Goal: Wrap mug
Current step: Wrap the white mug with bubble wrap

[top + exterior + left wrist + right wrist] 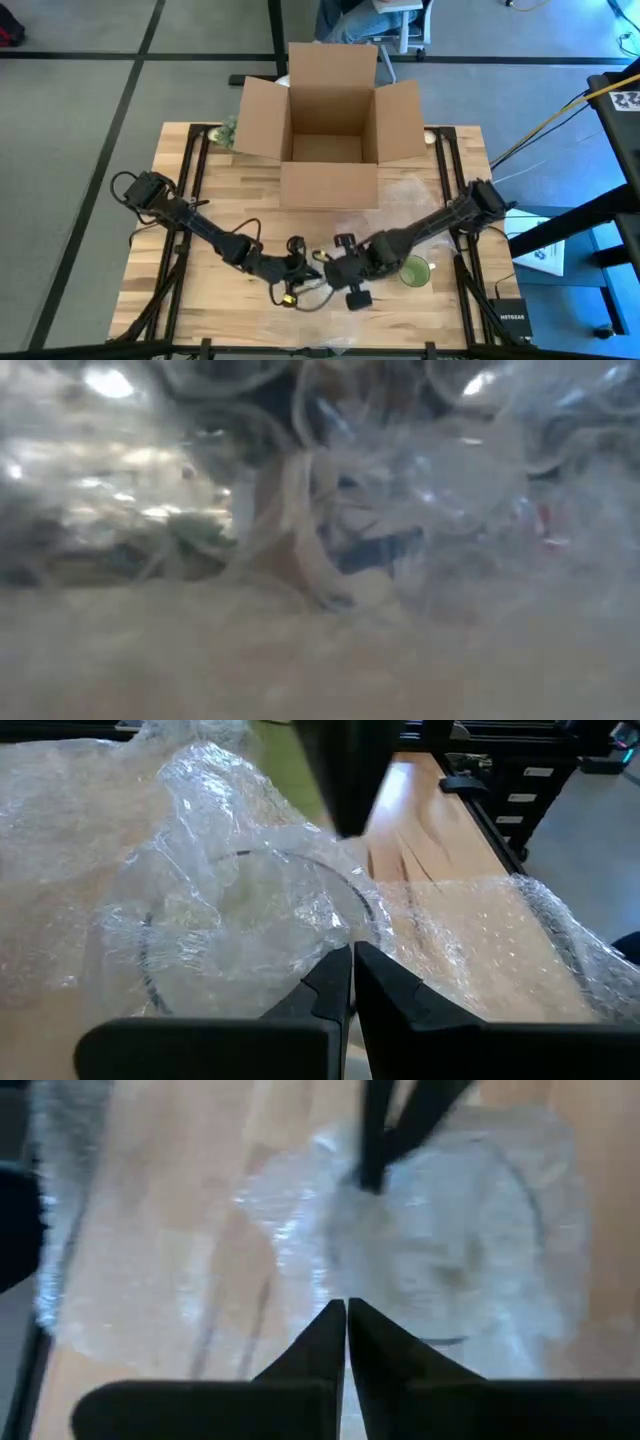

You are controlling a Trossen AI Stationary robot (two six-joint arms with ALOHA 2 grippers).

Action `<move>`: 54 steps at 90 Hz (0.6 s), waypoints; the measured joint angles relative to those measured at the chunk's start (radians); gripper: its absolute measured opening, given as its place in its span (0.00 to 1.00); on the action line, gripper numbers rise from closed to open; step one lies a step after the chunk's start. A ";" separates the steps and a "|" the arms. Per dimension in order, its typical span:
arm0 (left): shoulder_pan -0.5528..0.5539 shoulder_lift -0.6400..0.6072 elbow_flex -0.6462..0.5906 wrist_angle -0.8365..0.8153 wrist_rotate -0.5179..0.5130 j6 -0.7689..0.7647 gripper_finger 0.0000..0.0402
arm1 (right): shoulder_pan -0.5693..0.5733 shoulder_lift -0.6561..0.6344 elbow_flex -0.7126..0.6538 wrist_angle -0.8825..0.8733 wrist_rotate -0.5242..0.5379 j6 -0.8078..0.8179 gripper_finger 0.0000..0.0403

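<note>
1. Your left gripper point(297, 272) sits low over the front middle of the table point(200, 300); in its wrist view the two fingers point(330, 982) are pressed together, pinching the edge of the bubble wrap point(220, 900)
2. Your right gripper point(335, 268) is just beside the left one, coming in from the right side; its wrist view shows its fingers point(325, 1338) closed tip to tip on the same wrap point(420, 1250)
3. You cannot make out the mug itself clearly: the wrist views show a rounded clear shape bundled under the wrap point(240, 930) just ahead of both grippers, resting on the wooden top
4. In the high view the wrap point(320, 300) lies as a pale sheet across the front of the table, under and around both grippers
5. A green round object point(414, 271) sits just to the right of the right gripper; what it is you cannot tell
6. An open cardboard box point(327, 125) stands at the back middle of the table, flaps spread, well apart from the grippers
7. The low view is filled by crumpled wrap point(320, 510) close to the lens, so it tells you little else
</note>
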 joint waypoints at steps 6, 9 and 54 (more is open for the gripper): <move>0.000 0.000 0.000 0.000 0.000 -0.001 0.00 | 0.013 0.000 0.000 0.020 0.012 0.017 0.01; 0.000 0.000 0.000 0.001 0.000 -0.002 0.00 | 0.019 0.000 0.000 0.027 0.015 0.023 0.01; -0.005 0.000 0.000 0.002 -0.003 -0.003 0.00 | 0.037 -0.001 -0.033 0.089 0.016 0.012 0.00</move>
